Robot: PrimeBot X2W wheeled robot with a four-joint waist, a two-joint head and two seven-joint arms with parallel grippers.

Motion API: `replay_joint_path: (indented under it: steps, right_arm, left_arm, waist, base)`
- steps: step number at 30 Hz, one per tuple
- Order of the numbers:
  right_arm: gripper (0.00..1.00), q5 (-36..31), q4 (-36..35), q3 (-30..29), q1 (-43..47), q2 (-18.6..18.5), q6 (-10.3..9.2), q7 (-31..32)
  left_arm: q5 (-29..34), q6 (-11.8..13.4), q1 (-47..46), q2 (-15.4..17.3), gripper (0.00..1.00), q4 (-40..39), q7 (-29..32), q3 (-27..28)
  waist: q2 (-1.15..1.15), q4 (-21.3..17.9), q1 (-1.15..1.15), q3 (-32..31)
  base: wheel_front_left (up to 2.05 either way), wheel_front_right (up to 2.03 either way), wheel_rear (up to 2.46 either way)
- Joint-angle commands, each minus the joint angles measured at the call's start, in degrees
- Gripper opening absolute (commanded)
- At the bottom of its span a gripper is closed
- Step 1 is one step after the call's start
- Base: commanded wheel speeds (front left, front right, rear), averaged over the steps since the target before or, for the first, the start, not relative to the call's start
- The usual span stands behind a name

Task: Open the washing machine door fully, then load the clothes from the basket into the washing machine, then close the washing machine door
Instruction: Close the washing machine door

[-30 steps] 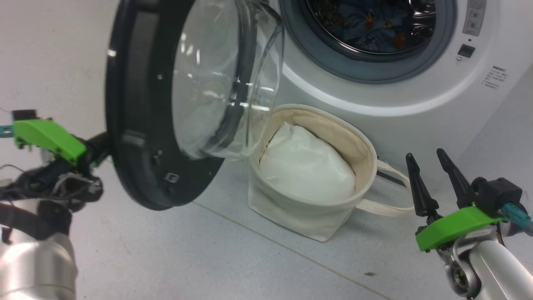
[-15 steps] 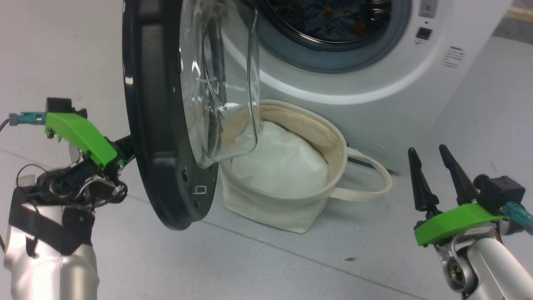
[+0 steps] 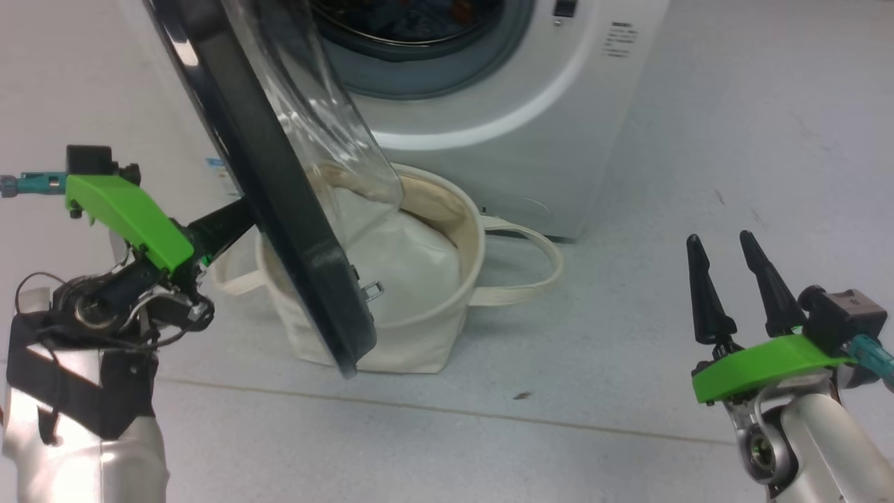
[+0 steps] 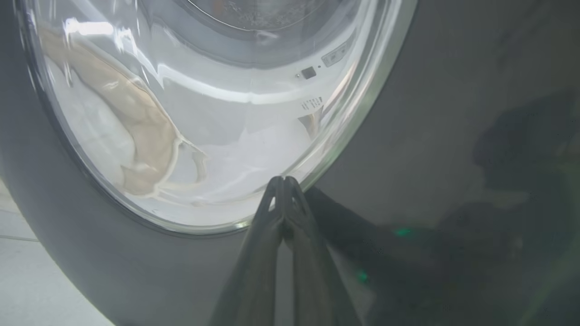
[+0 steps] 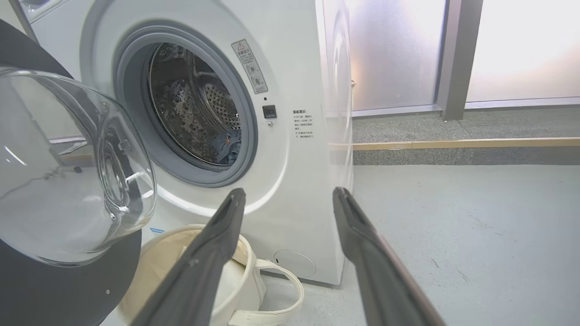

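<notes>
I had the left pincer (image 4: 282, 183) shut tight with nothing in it, its tips against the outer face of the washing machine door (image 3: 279, 209), which stood partly open in front of the washing machine (image 3: 503, 140). The right pincer (image 3: 723, 241) hung wide and empty, well clear of the machine's front corner. The basket (image 3: 419, 342) sat on the floor (image 3: 559, 433) against the machine's front, under the door, and the clothes (image 5: 229, 147) lay inside the machine's drum (image 5: 199, 108)

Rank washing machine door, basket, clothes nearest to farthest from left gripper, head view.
1. washing machine door: fingers of left gripper at its black rim.
2. basket: on the floor, just beyond the door.
3. clothes: farthest, inside the washing machine.
</notes>
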Motion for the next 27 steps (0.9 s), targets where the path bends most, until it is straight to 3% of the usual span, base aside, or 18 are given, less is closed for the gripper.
replay_joint_path:
  steps: [1, 16, 27]
  right_arm:
    - [1.0, -0.5, -2.1, 0.7, -0.5, 0.3, 0.01, -0.3]
    - [1.0, -0.9, -2.7, 1.3, -1.1, 0.9, 0.01, -0.3]
    - [1.0, -0.9, -3.2, 0.9, -1.1, 1.6, 0.01, -0.3]
  left_arm:
    - [-0.3, 0.0, -1.5, 1.1, 0.0, -2.7, -0.5, 1.0]
    - [-0.4, -3.8, -5.7, 0.0, 0.0, 6.0, -14.0, 2.7]
    - [0.6, -5.1, -11.1, 2.9, 0.0, 15.0, -22.0, 5.0]
  waist:
    - [0.0, -2.8, 0.0, 0.9]
    - [0.0, -14.6, 0.0, 1.1]
    - [0.0, -22.6, 0.0, 3.2]
  base:
    - [0.0, 0.0, 0.0]
    - [0.0, 0.0, 0.0]
    - [0.0, 0.0, 0.0]
